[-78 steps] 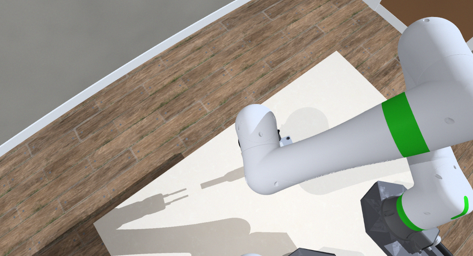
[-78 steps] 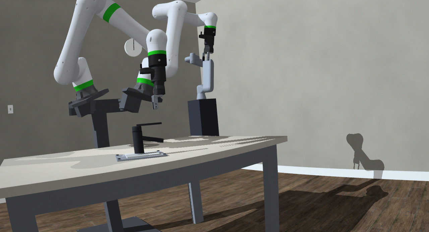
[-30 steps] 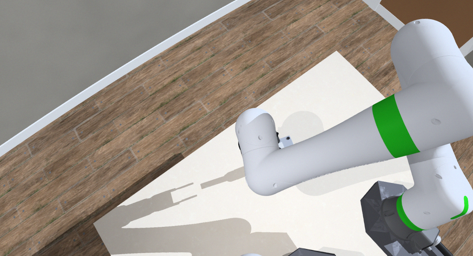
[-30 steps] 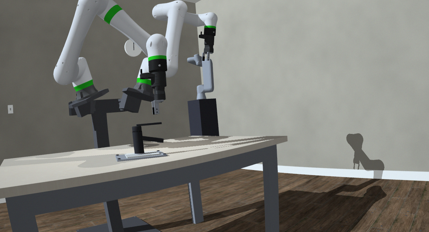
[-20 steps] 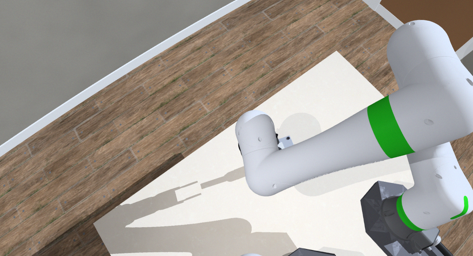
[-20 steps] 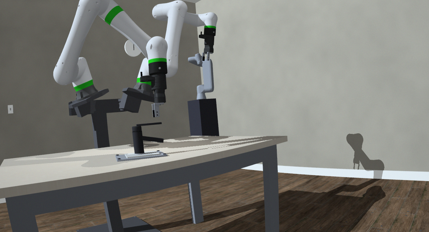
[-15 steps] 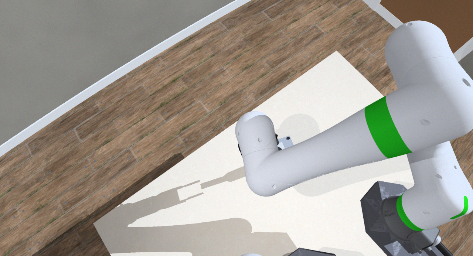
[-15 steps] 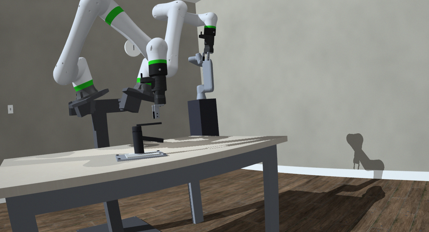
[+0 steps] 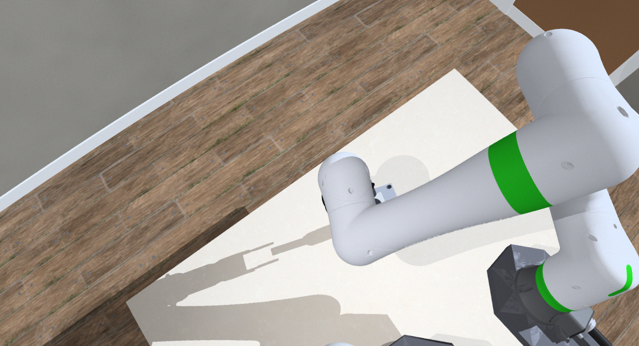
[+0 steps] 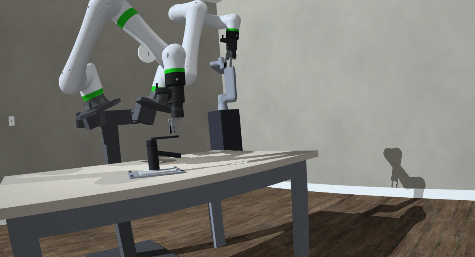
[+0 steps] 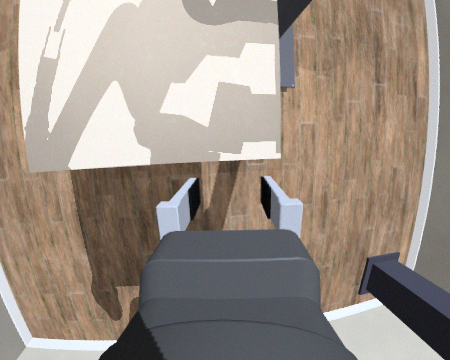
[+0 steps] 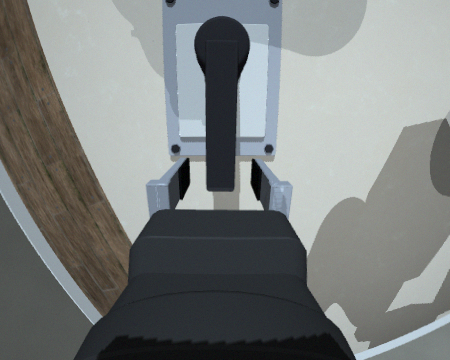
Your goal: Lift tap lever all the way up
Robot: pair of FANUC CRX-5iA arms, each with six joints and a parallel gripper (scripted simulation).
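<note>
The black tap (image 10: 153, 157) stands upright on its light metal base plate (image 10: 133, 175) (image 12: 172, 75) (image 9: 391, 191). Its flat lever (image 10: 166, 137) (image 12: 221, 115) extends from the top and looks roughly level, above the spout (image 10: 170, 154). My right gripper (image 10: 172, 132) (image 12: 220, 171) is open and points down, just above the lever's free end. In the right wrist view the lever's end shows midway between the fingers, with a gap on each side. My left gripper (image 10: 228, 63) (image 11: 230, 189) is open and empty, high up and away from the tap. The right arm hides most of the tap in the top view.
The tap's plate lies on the pale table (image 10: 99, 196) (image 9: 276, 209), near its front edge in the exterior view. A grey arm-shaped object (image 10: 230, 82) stands on a dark pedestal (image 10: 225, 129) behind the table. Shadows of the arms cross the table top.
</note>
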